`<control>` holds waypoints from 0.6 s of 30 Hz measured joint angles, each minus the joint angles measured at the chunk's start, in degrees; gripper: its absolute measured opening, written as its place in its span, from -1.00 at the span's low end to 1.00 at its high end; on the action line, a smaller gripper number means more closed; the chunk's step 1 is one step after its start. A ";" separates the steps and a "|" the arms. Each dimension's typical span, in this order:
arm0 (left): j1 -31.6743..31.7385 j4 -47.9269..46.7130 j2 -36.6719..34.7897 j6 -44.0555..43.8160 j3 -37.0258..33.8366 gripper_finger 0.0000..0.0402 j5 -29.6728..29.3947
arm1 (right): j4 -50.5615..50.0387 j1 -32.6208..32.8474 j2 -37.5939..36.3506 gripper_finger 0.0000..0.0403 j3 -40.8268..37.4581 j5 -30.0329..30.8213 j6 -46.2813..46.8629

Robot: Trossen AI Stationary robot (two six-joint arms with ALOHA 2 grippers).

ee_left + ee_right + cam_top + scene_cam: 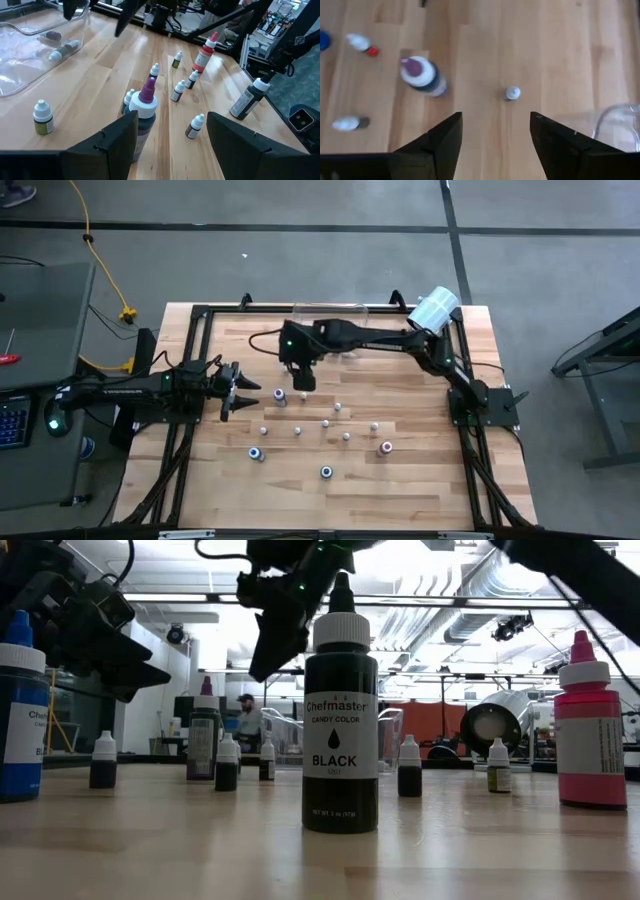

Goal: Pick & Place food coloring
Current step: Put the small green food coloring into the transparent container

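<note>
Black bottle [340, 710] nearest low camera, label legible only there; blue bottle [20, 720] left, pink bottle [590, 735] right. High view shows left gripper [240, 391] spread, empty, at left table edge; right gripper [303, 383] spread, above purple-capped bottle [422, 75]. Left wrist alone shows two bottles [62, 50] inside clear bin [30, 75].

Scattered bottles [297, 430] crowding table [400, 490] centre
</note>
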 joint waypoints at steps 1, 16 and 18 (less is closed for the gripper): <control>-0.02 0.00 0.02 -0.01 0.00 0.17 -0.02 | -2.09 -0.04 1.51 0.10 2.75 -0.86 -1.94; 0.00 0.00 0.08 -0.02 0.00 0.17 -0.34 | 7.35 -0.19 5.72 0.03 -2.88 6.88 -20.00; 0.00 0.00 0.06 -0.02 0.00 0.17 -0.40 | 10.04 -0.21 5.51 0.03 -4.19 6.71 -20.02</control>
